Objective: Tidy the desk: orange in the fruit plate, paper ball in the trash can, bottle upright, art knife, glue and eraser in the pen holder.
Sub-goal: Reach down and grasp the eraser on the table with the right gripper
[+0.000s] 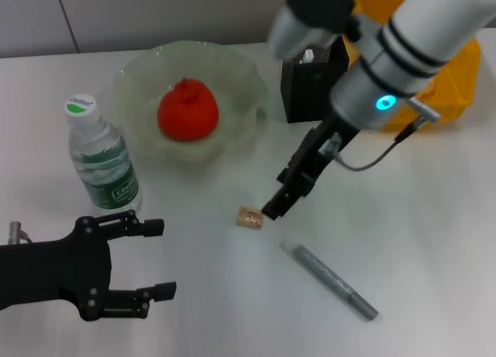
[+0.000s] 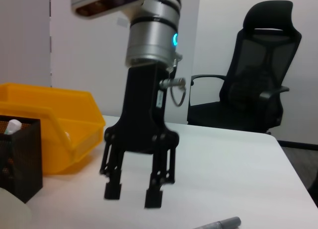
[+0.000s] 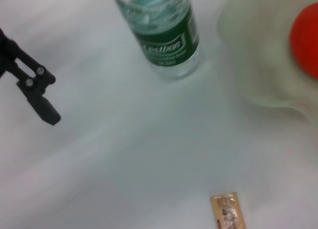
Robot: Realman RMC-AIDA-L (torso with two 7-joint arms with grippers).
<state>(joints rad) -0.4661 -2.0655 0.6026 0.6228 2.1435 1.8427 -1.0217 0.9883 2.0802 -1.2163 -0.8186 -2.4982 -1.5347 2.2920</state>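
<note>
The orange (image 1: 187, 111) lies in the pale green fruit plate (image 1: 132, 78). The water bottle (image 1: 101, 156) stands upright to the left of the plate. A small tan eraser (image 1: 249, 217) lies on the white desk, and a grey pen-shaped art knife (image 1: 329, 279) lies to its right, nearer the front. My right gripper (image 1: 277, 208) is open and hangs just right of the eraser, slightly above the desk; the left wrist view shows its fingers apart (image 2: 133, 194). The black pen holder (image 1: 314, 78) stands behind it with a white-tipped item inside. No paper ball is in view.
A yellow bin (image 1: 457, 78) stands at the back right behind the right arm. My left gripper (image 1: 159, 260) is open and empty at the front left, below the bottle. A black office chair (image 2: 258, 90) stands beyond the desk.
</note>
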